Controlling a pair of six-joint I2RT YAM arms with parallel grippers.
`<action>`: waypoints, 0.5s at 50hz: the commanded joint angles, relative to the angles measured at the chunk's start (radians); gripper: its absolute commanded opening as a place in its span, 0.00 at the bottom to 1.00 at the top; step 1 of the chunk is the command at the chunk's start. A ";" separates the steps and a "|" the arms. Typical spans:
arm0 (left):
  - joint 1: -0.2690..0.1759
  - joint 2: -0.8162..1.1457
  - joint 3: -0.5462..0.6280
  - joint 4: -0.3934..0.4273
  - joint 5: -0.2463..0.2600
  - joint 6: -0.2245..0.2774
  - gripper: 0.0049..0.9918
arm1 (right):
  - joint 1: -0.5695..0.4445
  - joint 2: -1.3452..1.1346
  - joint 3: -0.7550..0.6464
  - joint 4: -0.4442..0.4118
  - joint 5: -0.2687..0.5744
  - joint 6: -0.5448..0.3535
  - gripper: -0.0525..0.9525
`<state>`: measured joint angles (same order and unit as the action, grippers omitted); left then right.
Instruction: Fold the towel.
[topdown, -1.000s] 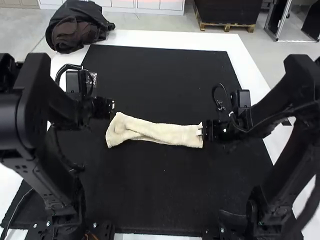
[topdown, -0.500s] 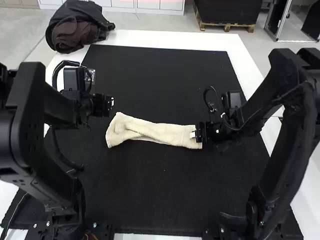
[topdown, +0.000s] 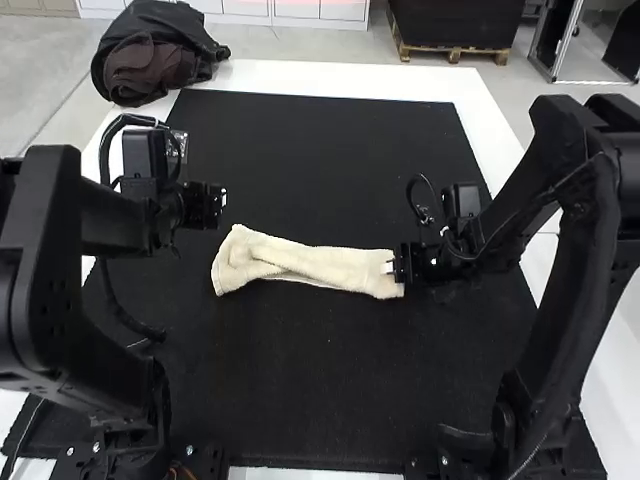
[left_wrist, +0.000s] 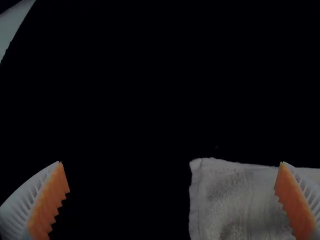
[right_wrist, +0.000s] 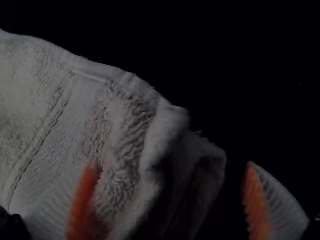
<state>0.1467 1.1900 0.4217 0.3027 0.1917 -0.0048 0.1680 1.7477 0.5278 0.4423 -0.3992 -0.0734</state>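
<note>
The right end effector (right_wrist: 170, 166), spread wide, has just edged inward over one end of the towel (topdown: 330, 266), a rumpled strip on the mat (topdown: 300, 380), so you look ready to pinch there, your left end effector (left_wrist: 170, 162) spread near the other end.

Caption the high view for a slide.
Cream towel in a narrow strip on a black mat, right gripper at one end.

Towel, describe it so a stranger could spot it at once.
On the white table is a black mat. Across its middle lies the towel, a long, narrow, cream cloth strip ending at the right pincer. It is pale and fuzzy, unlike the black mat beneath.
</note>
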 joint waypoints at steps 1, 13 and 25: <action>0.007 -0.017 0.012 0.006 0.009 -0.020 0.98 | 0.015 0.038 0.024 0.004 -0.104 0.000 0.24; 0.007 -0.017 0.005 0.015 0.008 -0.024 0.97 | 0.002 0.029 0.017 0.001 -0.124 0.006 0.03; 0.008 -0.013 -0.006 0.015 0.003 -0.024 0.97 | -0.055 -0.074 0.015 -0.040 -0.124 0.050 0.03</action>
<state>0.1467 1.1900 0.4206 0.3103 0.1913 -0.0193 0.1486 1.7546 0.5381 0.4183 -0.4961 -0.0551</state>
